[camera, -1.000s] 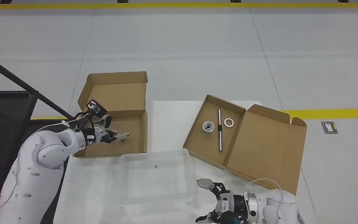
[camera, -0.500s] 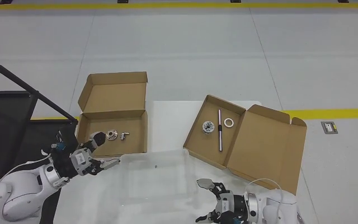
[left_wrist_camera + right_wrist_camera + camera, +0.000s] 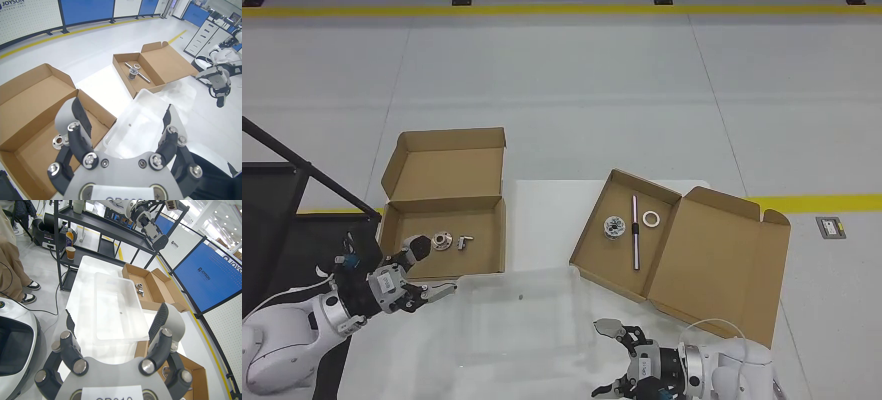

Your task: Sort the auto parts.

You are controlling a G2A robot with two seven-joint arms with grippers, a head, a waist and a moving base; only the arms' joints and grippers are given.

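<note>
Between the near edge of the left cardboard box (image 3: 392,215) and the corner of the clear bin (image 3: 522,330): left gripper (image 3: 434,265), jaws spread wide, nothing between them. Drawn back to this spot from farther in over that box a second ago, then held steady for the last half second. Uncovered by the retreat, on the box floor: a round flange (image 3: 443,240) and a small bracket (image 3: 464,240), just beside each other. Reads as a drop-off completed on that side. At the near right of the table: right gripper (image 3: 600,358), jaws likewise wide and empty, unmoved throughout. In the right cardboard box (image 3: 592,240), same as before: a rod (image 3: 636,235), a ring (image 3: 651,216), a toothed hub (image 3: 614,228). In the bin, nothing but a tiny speck (image 3: 518,297); probably little or nothing left to sort
</note>
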